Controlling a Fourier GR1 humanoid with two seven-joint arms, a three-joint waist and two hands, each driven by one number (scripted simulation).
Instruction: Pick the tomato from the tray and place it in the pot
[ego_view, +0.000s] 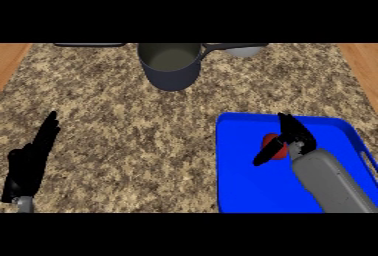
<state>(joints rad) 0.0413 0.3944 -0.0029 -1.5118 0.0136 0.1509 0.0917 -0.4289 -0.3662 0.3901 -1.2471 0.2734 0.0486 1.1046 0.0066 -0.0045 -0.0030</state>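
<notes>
Nearest in, lower right: grey right forearm (328, 180), slanting up over the blue tray (240, 170). At its tip, the right robot hand (294, 136), spread wide, with fingers (286, 122) straight and pointing away and thumb (264, 155) splayed down to the left. Tucked in that fork, the tomato (270, 140): red, partly hidden behind the thumb, sitting on the tray floor near the middle. No curl round it yet. Touching or just short of touching? Cannot say from here.

Over at the lower left, the left robot hand (28, 165), flat and relaxed, fingers up, resting above the speckled worktop (133, 140), out of the play.

Far end, top centre: the pot (171, 75), dark, upright, mouth open, nothing visible inside, well apart from the tray.

Score so far: approach apparently done, right robot hand lined up on the fruit, grasp not yet closed. Left to do, by the look of it: close on the tomato, lift it off the tray, carry it up and leftward across the worktop, lower it into the pot, let go. Early in the job, then, with most of it ahead.
</notes>
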